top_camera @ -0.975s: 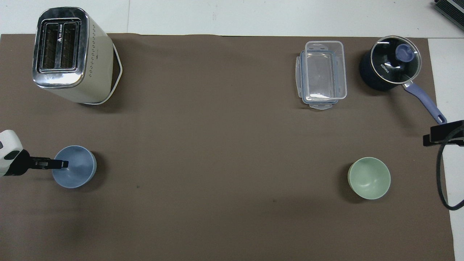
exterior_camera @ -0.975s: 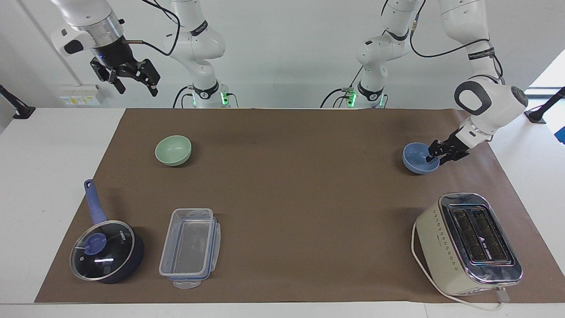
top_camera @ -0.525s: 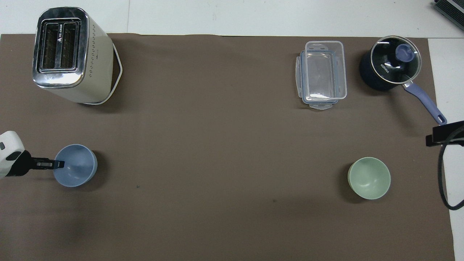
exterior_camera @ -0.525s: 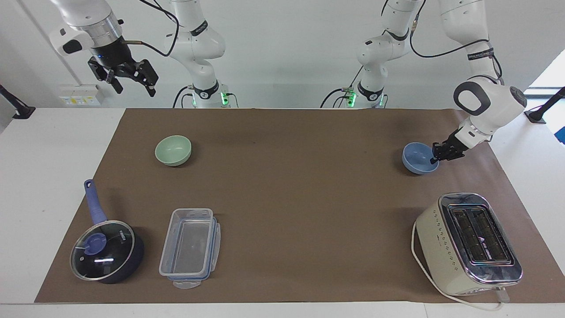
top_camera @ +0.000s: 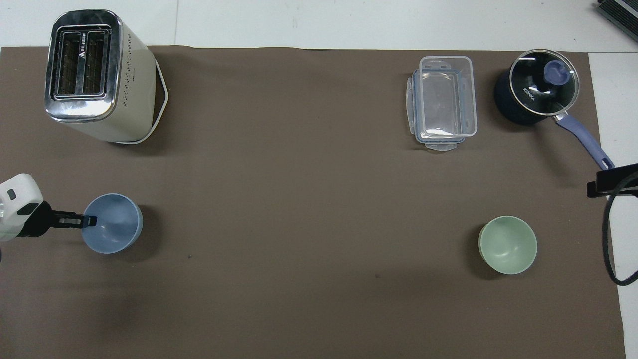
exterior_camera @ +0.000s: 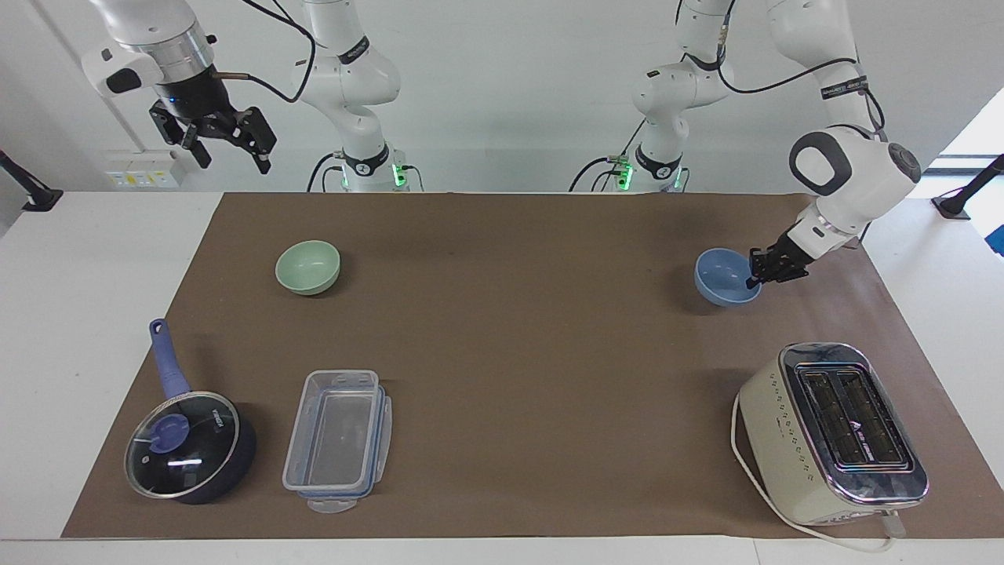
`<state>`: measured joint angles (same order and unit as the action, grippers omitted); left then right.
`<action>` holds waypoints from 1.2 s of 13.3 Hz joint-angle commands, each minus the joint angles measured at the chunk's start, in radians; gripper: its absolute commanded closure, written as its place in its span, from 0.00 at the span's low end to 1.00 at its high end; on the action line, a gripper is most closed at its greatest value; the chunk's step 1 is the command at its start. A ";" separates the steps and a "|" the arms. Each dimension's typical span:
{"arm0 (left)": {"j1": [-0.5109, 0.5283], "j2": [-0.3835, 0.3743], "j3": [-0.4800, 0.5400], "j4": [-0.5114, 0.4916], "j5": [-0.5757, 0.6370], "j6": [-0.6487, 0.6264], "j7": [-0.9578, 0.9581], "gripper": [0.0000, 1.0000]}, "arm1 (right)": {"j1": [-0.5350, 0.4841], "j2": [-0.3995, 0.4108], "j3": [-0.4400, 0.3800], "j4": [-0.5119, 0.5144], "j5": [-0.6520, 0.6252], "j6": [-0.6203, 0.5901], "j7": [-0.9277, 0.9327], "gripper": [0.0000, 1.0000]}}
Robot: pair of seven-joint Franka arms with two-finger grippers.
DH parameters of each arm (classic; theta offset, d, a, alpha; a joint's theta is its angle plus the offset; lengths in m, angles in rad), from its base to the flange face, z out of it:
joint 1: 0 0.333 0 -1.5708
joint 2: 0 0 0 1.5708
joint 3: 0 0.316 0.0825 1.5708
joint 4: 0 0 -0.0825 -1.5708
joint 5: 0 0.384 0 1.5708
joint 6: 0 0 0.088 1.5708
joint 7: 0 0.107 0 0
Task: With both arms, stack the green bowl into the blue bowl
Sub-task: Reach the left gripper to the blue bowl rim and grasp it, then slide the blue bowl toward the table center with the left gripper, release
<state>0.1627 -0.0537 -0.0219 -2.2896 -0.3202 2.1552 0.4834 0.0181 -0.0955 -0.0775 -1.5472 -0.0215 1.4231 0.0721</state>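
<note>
The blue bowl [exterior_camera: 722, 281] [top_camera: 115, 225] is at the left arm's end of the brown mat. My left gripper [exterior_camera: 754, 276] [top_camera: 91, 220] is shut on the bowl's rim, on the side toward that end of the table. The green bowl [exterior_camera: 307, 267] [top_camera: 507, 244] stands upright on the mat toward the right arm's end, untouched. My right gripper [exterior_camera: 230, 155] is open and empty, high in the air above the table's edge at the right arm's end, well apart from the green bowl.
A cream toaster [exterior_camera: 831, 431] [top_camera: 94, 75] stands farther from the robots than the blue bowl. A clear lidded container [exterior_camera: 337, 439] [top_camera: 443, 102] and a dark blue glass-lidded saucepan [exterior_camera: 188, 443] [top_camera: 538, 92] lie farther out than the green bowl.
My left gripper has closed on the blue bowl's rim and moved it a little toward the table's middle. My right gripper has hardly moved.
</note>
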 commanded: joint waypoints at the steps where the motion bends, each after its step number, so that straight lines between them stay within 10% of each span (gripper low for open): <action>1: -0.151 -0.046 0.013 -0.008 -0.016 -0.018 -0.199 1.00 | -0.010 -0.012 0.004 -0.019 -0.014 0.019 -0.031 0.00; 10: -0.685 0.032 0.010 0.010 -0.013 0.170 -0.793 1.00 | -0.015 -0.012 -0.001 -0.021 -0.012 0.019 -0.037 0.00; 16: -0.796 0.124 0.008 0.002 -0.014 0.337 -0.890 1.00 | -0.035 -0.023 -0.004 -0.042 -0.012 0.023 -0.052 0.00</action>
<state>-0.6015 0.0514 -0.0329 -2.2900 -0.3213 2.4637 -0.3938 -0.0062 -0.0957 -0.0810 -1.5517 -0.0225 1.4231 0.0510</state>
